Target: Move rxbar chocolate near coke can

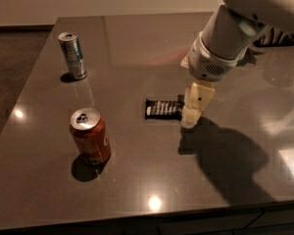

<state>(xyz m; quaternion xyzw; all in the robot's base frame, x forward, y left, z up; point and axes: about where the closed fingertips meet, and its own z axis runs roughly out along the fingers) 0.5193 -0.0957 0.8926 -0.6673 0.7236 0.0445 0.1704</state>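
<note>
Our end effector (pixel 190 119) is at the rxbar chocolate (pixel 161 107), mid surface (pixel 137 190); we cannot tell if it grips. The bar is not yet near the coke can (pixel 90 137) by the left edge.

Right end of the rxbar chocolate (pixel 161 107) hidden behind the gripper (pixel 189 120) in front of it; arm (pixel 228 31) cut off by the top edge.

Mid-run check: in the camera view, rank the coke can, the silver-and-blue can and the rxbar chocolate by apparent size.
1. coke can, largest, but nearest the camera.
2. silver-and-blue can, slimmer and farther back.
3. rxbar chocolate, flat; the gripper at its right end covers part of it.
</note>
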